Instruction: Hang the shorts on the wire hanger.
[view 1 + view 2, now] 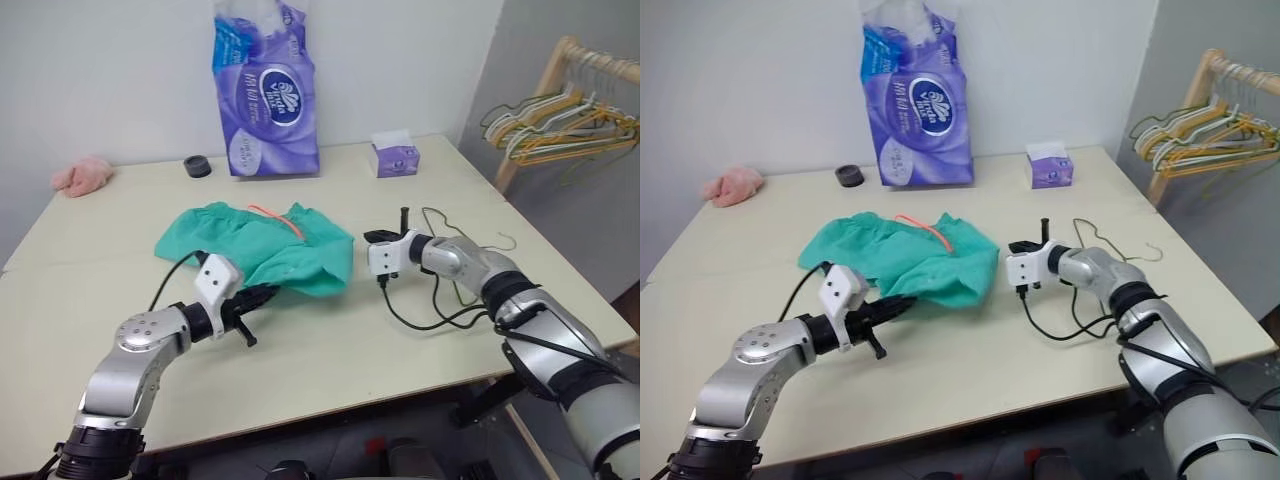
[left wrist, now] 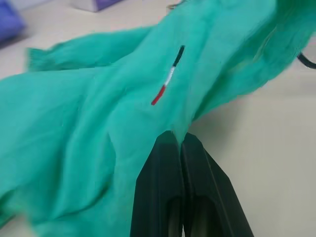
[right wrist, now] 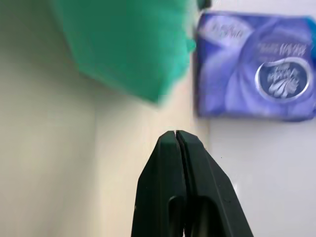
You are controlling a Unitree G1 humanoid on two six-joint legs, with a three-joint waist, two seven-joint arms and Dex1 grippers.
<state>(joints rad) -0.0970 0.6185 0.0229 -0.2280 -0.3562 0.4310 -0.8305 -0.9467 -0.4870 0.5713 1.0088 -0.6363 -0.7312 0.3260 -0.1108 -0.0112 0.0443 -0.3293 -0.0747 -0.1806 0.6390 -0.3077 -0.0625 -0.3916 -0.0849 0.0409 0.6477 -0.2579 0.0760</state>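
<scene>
Left gripper (image 2: 178,140): fingers clenched together, tips at the near hem of the shorts (image 1: 262,243); cloth pinched between them. Right gripper (image 3: 176,136): clamped shut, empty, just beyond the shorts' right edge. Shorts: mid-table (image 1: 90,300), crumpled. Wire hanger (image 1: 462,240): flat near the table's right edge, behind the right wrist.

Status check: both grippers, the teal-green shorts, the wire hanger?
Left gripper shut on teal-green fabric shorts. Right gripper shut, empty. Thin olive-grey wire hanger flat on table, unused.
</scene>
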